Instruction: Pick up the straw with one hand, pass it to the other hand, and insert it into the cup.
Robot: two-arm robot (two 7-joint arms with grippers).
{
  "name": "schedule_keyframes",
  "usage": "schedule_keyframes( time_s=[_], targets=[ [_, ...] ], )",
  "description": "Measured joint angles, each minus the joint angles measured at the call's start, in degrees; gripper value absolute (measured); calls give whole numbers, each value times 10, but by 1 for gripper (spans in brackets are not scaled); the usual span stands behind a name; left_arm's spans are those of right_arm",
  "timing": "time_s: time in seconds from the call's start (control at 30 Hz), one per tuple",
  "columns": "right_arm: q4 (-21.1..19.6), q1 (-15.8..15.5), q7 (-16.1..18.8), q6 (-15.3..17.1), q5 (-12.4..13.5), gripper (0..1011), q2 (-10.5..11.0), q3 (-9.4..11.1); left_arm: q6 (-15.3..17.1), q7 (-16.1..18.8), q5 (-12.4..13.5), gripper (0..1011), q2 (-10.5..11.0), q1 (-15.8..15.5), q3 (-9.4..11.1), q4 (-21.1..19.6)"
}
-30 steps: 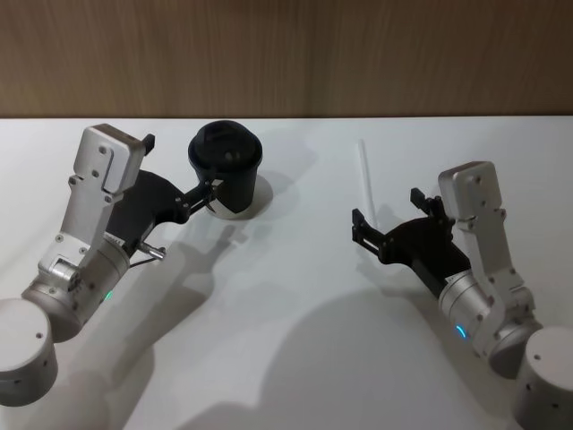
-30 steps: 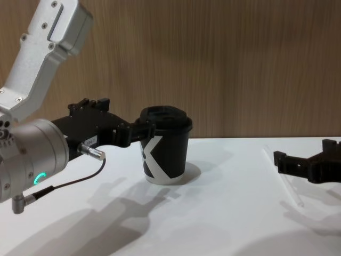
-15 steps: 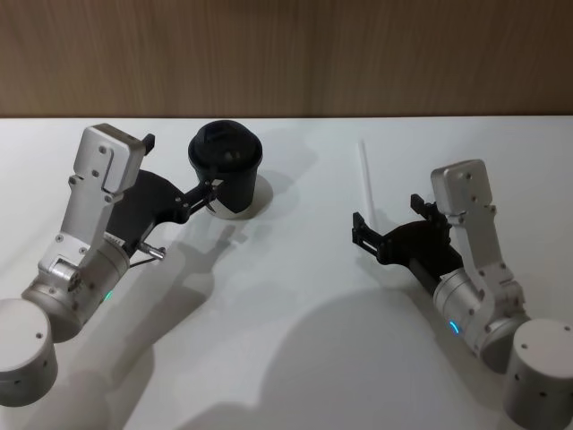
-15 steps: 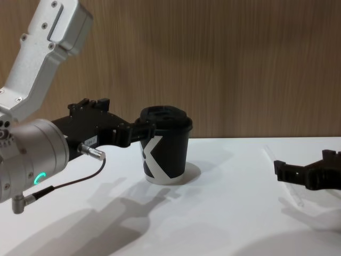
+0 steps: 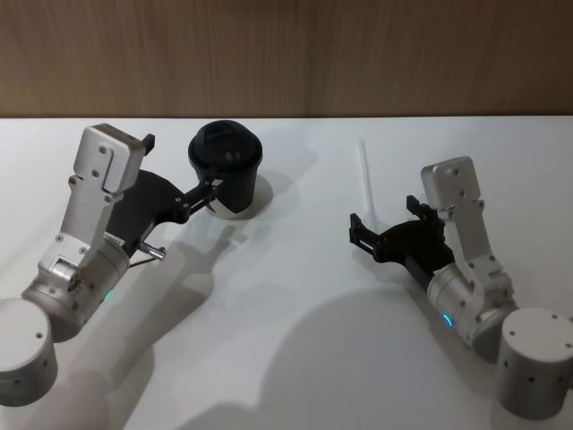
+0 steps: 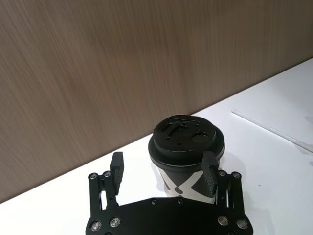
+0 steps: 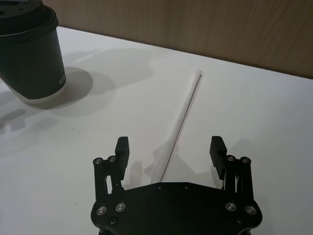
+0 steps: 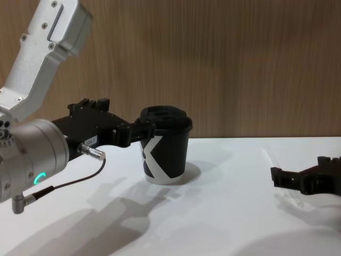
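Observation:
The black cup (image 5: 224,168) with a black lid stands upright at the back left of the white table; its white K mark faces the chest view (image 8: 165,152). My left gripper (image 5: 208,194), on the green-ringed wrist, is open, with one fingertip against the cup's side (image 6: 188,149). The thin white straw (image 5: 365,175) lies flat on the table at the right. My right gripper (image 5: 383,219), on the blue-ringed wrist, hangs low and open over the straw's near end. The straw (image 7: 182,122) runs between its two fingers (image 7: 122,149).
A wood-panelled wall (image 5: 286,54) runs along the table's far edge. A thin black cable (image 8: 69,184) loops from the left wrist above the table. Bare white tabletop (image 5: 295,269) lies between the two arms.
My right arm has shifted a little left and lower, bringing its open fingers astride the straw's near end. The left arm, the cup and the straw have not moved.

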Motion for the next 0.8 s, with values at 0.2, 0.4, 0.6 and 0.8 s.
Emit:
schedule_keyframes(
  time_s=[0.2,0.4,0.6,0.8],
  targets=[
    [12,9,5,1,-3,1001,-3,0,0,0,0,1003,0,0,0,0],
    [24,15,9,1,-5,1001,-5,2,0,0,0,1003,0,0,0,0],
    [32,18,12,2,-5,1001,-7,6,0,0,0,1003,0,0,0,0],
    [37,19,14,4,-4,1001,-11,13,0,0,0,1003,0,0,0,0]
  ],
)
